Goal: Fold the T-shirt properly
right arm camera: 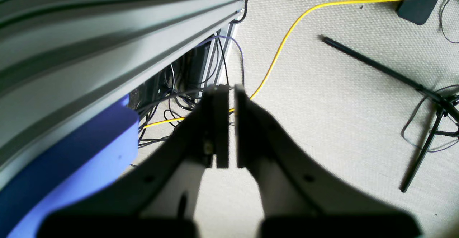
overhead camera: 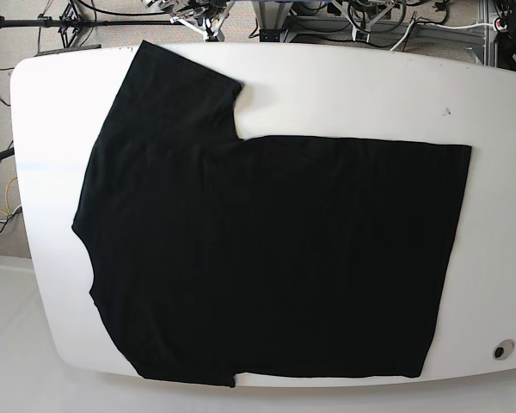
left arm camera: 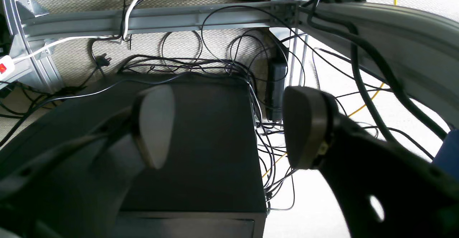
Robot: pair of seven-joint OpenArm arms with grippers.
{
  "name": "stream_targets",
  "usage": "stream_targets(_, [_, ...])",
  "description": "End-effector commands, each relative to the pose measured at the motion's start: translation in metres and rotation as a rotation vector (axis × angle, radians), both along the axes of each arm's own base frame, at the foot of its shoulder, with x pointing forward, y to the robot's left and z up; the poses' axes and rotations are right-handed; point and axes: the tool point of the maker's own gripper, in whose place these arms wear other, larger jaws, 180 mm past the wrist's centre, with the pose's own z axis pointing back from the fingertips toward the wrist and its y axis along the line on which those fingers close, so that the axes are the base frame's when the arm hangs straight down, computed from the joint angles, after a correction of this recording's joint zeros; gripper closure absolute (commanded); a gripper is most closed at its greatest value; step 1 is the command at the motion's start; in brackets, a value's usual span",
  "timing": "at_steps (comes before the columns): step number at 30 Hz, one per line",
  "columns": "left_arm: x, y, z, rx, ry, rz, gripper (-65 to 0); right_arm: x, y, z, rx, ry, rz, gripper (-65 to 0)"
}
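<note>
The black T-shirt lies spread flat on the white table in the base view. One sleeve points to the back left, and the straight hem is at the right. Its near side runs along the table's front edge. Both arms show only at the top edge of the base view. In the left wrist view my left gripper is open with nothing between its fingers, hanging over the floor beside the table frame. In the right wrist view my right gripper is shut and empty above the carpet.
A black box and tangled cables sit under the aluminium frame. A yellow cable and a black stand lie on the carpet. A small round fitting sits at the table's front right.
</note>
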Motion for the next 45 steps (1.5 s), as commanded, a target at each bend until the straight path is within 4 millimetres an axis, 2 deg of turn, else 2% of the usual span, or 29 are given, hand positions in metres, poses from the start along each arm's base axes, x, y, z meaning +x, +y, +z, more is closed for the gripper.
stream_targets(1, [-0.029,0.039,0.005,0.019,0.033,0.054,-40.1,0.001,-0.029,0.000,-0.032,-0.007,0.007,-1.6])
stream_targets(9, [-0.024,0.026,0.005,-0.089,0.025,0.099,-39.7,0.001,-0.033,-0.001,-0.041,-0.007,0.000,-1.9])
stream_targets(13, [-0.026,0.024,0.007,-0.133,0.022,0.107,-40.1,-0.003,-0.046,-0.001,-0.062,-0.001,-0.023,-2.3])
stream_targets(17, [-0.028,0.034,0.010,-0.124,0.009,0.139,-40.2,-0.006,-0.056,0.000,-0.078,0.002,-0.038,-2.6])
stream_targets(23, [-0.043,0.065,0.015,-0.038,0.010,0.144,-41.4,-0.006,-0.072,0.001,-0.106,-0.005,-0.075,-2.5])
stream_targets(25, [-0.047,0.066,0.016,-0.033,0.014,0.142,-41.4,-0.007,-0.075,0.001,-0.113,-0.003,-0.079,-2.5])
stream_targets(27, [-0.038,0.047,0.012,-0.068,-0.001,0.129,-41.3,-0.006,-0.066,0.000,-0.094,0.005,-0.052,-2.5])
stream_targets(33, [-0.034,0.035,0.008,-0.059,0.004,0.120,-41.9,-0.009,-0.062,0.000,-0.095,0.005,-0.045,-2.1])
stream_targets(39, [-0.035,0.032,0.007,-0.063,0.005,0.122,-42.0,-0.009,-0.062,0.000,-0.096,0.005,-0.049,-2.1])
stream_targets(41, [-0.040,0.042,0.008,-0.048,0.017,0.141,-42.6,-0.010,-0.063,0.000,-0.096,0.007,-0.058,-2.0])
stream_targets(45, [-0.042,0.043,0.009,-0.063,0.023,0.164,-42.6,-0.010,-0.062,0.000,-0.092,0.005,-0.075,-2.0])
